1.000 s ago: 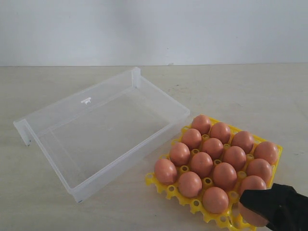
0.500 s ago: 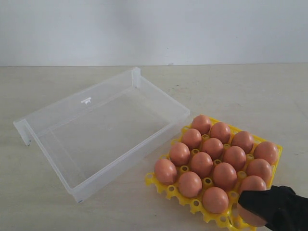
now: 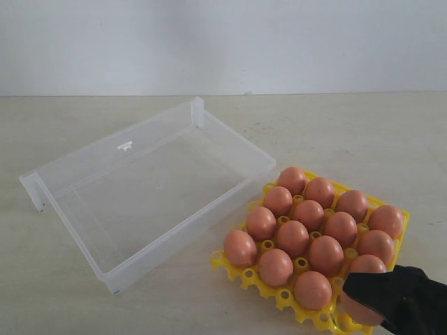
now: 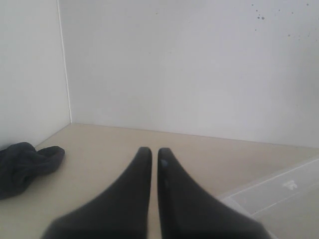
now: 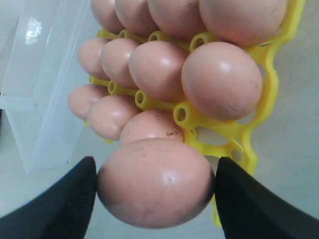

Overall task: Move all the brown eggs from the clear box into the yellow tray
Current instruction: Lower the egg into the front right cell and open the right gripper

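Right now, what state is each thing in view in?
clear box, open, empty.
yellow tray, nearly full of eggs.
brown eggs, seated in tray cups, all but one.
corner egg, gripped at the tray's corner; cannot tell if seated.
right claw, closed on the corner egg.
left claw, shut, empty.
dark cloth, crumpled, lying loose.

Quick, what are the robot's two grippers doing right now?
Left gripper: closed, holding nothing.
Right gripper: holding a smooth pinkish-brown oval egg.
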`<state>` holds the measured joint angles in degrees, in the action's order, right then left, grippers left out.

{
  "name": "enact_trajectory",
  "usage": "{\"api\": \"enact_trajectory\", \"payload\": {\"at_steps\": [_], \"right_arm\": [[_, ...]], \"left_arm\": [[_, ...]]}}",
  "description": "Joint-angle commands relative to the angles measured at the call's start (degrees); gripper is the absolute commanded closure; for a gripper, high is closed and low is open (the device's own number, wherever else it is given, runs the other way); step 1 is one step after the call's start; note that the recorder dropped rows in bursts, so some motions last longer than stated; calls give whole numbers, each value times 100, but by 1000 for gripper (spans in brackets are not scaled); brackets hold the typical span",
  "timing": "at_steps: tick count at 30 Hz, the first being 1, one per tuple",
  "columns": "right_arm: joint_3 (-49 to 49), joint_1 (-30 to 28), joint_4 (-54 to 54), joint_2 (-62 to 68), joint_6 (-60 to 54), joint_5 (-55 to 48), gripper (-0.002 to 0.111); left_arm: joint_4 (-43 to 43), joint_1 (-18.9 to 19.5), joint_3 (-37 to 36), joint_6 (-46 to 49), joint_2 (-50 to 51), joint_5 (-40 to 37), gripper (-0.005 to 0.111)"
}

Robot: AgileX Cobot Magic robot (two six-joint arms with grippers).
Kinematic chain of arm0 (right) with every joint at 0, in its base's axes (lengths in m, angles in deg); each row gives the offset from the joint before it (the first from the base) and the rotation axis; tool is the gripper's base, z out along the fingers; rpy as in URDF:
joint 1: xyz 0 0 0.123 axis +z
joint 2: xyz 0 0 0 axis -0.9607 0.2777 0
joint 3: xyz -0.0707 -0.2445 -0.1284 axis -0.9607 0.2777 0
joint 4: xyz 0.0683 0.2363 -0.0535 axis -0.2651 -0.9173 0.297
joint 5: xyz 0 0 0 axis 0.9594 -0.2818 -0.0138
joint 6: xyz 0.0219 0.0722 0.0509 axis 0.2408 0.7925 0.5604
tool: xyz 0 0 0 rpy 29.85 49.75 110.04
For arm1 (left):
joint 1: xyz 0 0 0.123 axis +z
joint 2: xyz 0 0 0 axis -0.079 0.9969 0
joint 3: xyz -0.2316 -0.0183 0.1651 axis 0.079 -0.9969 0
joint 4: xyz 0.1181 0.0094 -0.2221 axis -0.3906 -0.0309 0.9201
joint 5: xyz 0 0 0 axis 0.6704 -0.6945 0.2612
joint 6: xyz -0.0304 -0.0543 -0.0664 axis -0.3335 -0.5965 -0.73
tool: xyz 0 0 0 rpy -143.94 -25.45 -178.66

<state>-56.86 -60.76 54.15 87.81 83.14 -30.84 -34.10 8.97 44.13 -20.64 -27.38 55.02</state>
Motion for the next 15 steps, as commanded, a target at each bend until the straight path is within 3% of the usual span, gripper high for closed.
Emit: {"api": "enact_trajectory", "payload": {"at_steps": [1, 15], "right_arm": [[3, 3, -44, -2, 28, 42, 57], [3, 3, -44, -2, 248, 10, 55]], "left_arm": [[-1, -4, 19, 14, -23, 47, 103], [-1, -4, 19, 14, -23, 47, 103]]}}
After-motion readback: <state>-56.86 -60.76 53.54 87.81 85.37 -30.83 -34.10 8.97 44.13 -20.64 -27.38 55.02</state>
